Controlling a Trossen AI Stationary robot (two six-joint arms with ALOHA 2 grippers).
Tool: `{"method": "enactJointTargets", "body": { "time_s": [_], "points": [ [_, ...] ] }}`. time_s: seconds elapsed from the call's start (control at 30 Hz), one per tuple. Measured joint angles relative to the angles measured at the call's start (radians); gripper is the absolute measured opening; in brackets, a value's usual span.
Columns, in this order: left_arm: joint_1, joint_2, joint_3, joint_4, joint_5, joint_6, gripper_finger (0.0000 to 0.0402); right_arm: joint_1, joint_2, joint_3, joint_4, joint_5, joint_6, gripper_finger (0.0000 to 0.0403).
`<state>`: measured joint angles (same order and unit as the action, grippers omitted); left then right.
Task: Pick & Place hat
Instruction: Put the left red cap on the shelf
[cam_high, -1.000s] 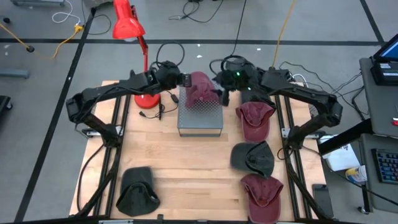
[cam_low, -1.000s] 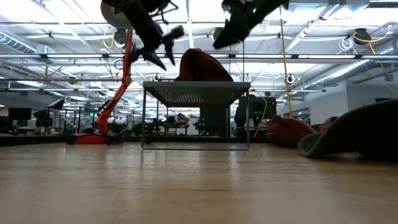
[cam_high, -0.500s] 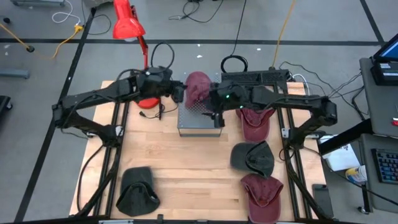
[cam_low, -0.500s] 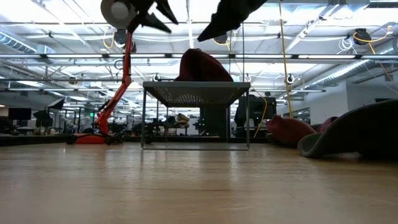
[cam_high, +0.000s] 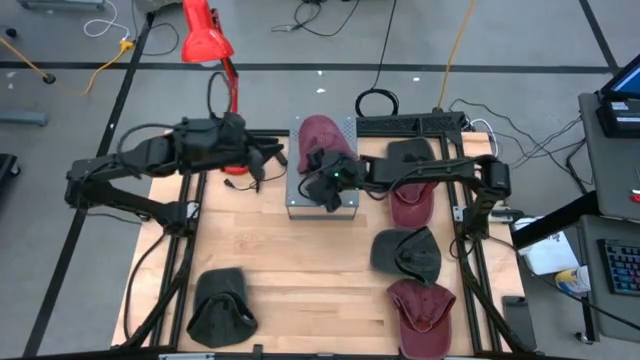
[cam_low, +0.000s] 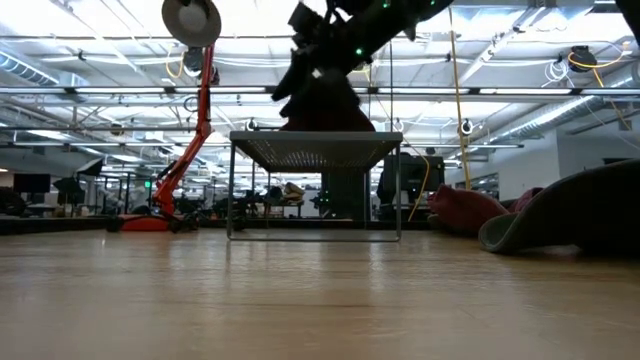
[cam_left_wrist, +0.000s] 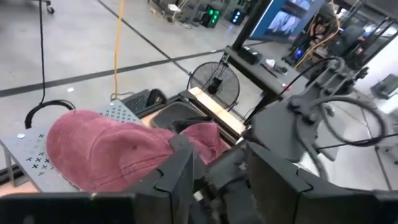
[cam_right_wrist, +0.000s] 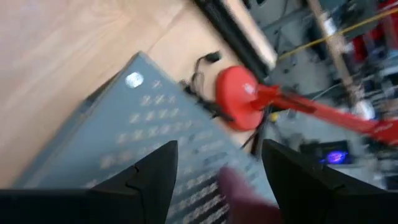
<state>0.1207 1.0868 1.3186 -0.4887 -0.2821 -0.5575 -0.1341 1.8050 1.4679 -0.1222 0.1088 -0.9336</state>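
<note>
**Red hat on the stand, both arms empty**

I see the wooden counter (cam_high: 300, 290) carrying a grey perforated stand (cam_high: 322, 195). The red hat (cam_high: 318, 135) lies on the stand's far part. My right gripper (cam_high: 322, 187) hovers over the stand just beside the hat, jaws released. My left gripper (cam_high: 268, 158) waits beside the stand, jaws apart, holding nothing.
</note>
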Motion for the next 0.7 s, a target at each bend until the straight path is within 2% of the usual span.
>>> {"method": "enactJointTargets", "body": {
  "time_s": [0.1, 0.4, 0.7],
  "points": [
    [-0.006, -0.025, 0.000, -0.007, -0.005, -0.004, 0.0150, -0.011, 0.024, 0.001, -0.003, -0.001, -0.037, 0.0226],
    [-0.020, -0.043, 0.000, -0.010, -0.007, -0.009, 0.0150, -0.054, 0.075, 0.000, 0.153, 0.003, -0.157, 0.0226],
    [-0.025, -0.042, 0.000, -0.009, -0.016, -0.005, 0.0150, -0.074, 0.070, -0.001, 0.199, 0.000, -0.181, 0.0226]
  ]
}}
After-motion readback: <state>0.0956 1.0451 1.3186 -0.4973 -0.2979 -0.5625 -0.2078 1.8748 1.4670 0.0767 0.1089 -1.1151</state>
